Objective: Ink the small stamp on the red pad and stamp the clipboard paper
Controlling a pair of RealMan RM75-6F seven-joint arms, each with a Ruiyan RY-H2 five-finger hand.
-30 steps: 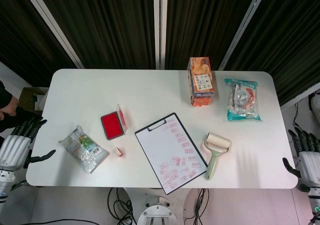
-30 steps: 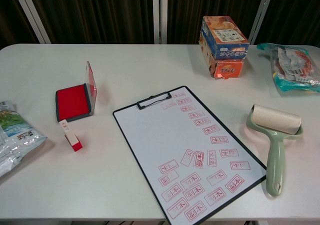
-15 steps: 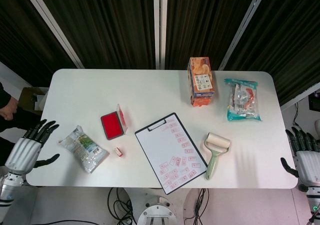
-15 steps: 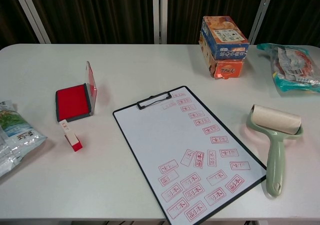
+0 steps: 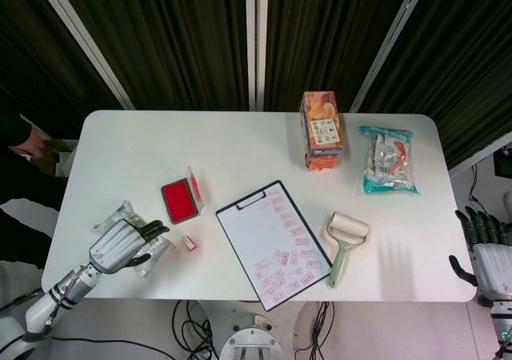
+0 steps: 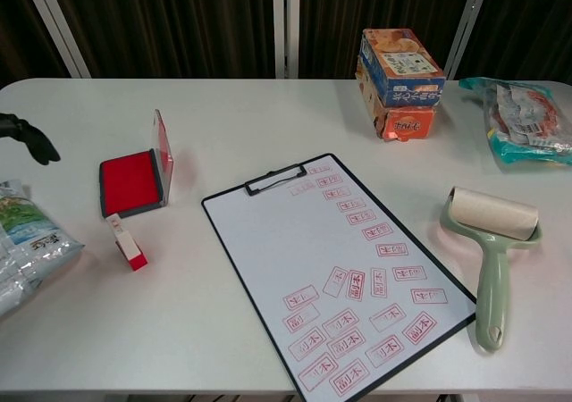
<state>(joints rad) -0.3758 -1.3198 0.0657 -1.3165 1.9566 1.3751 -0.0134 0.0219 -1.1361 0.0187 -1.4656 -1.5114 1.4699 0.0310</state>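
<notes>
While the red ink pad sits with its lid standing up on the right edge, its red cushion is uncovered and nothing lies in it. The small stamp stands upright on the white table, just in front of the pad and near the left edge of the clipboard. The paper on the clipboard carries many red stamp marks along its right side and near corner, and the upper left part is blank. The left hand is over the snack bag at the left front of the table, empty, with the dark fingers spread and pointing toward the stamp; the stamp is to the right of the fingertips, near but apart. In the chest view only some dark fingertips show at the left edge. The right hand is beyond the right end of the table, holding nothing, fingers apart and pointing up, well apart from the stamp. A lint roller lies beside the clipboard on the right, and an orange box and a teal packet stand farther back.
</notes>
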